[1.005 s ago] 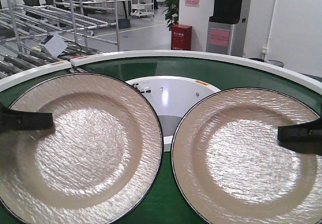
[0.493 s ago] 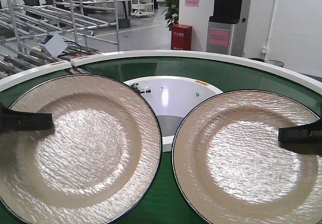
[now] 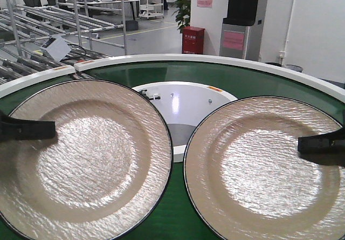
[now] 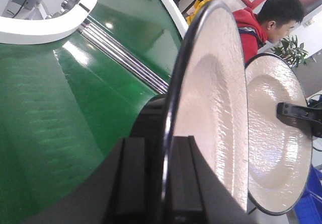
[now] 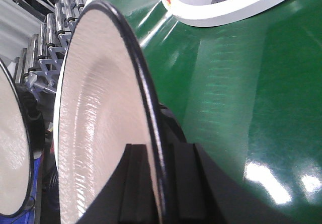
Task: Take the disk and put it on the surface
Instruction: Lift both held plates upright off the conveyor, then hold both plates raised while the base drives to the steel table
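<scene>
Two pale, textured disks with thin black rims hang above the green belt. My left gripper (image 3: 53,129) is shut on the rim of the left disk (image 3: 91,159); in the left wrist view its jaws (image 4: 163,151) pinch the disk's edge (image 4: 211,98). The right gripper (image 3: 302,143) is shut on the rim of the right disk (image 3: 264,170), and the right wrist view shows those jaws (image 5: 160,156) clamped on the edge (image 5: 95,123). Each wrist view also catches the other disk (image 4: 274,143) (image 5: 12,153). The dark taped surface is out of view.
The green ring conveyor (image 3: 215,75) with white rims runs under both disks, around a white hub (image 3: 183,97). Roller racks (image 3: 32,62) stand at the left. A person in a red hoodie (image 4: 256,27) is off to the side, seen only in the left wrist view.
Hardly anything: both disks sit very slightly lower in the front view, and each is held as before.
</scene>
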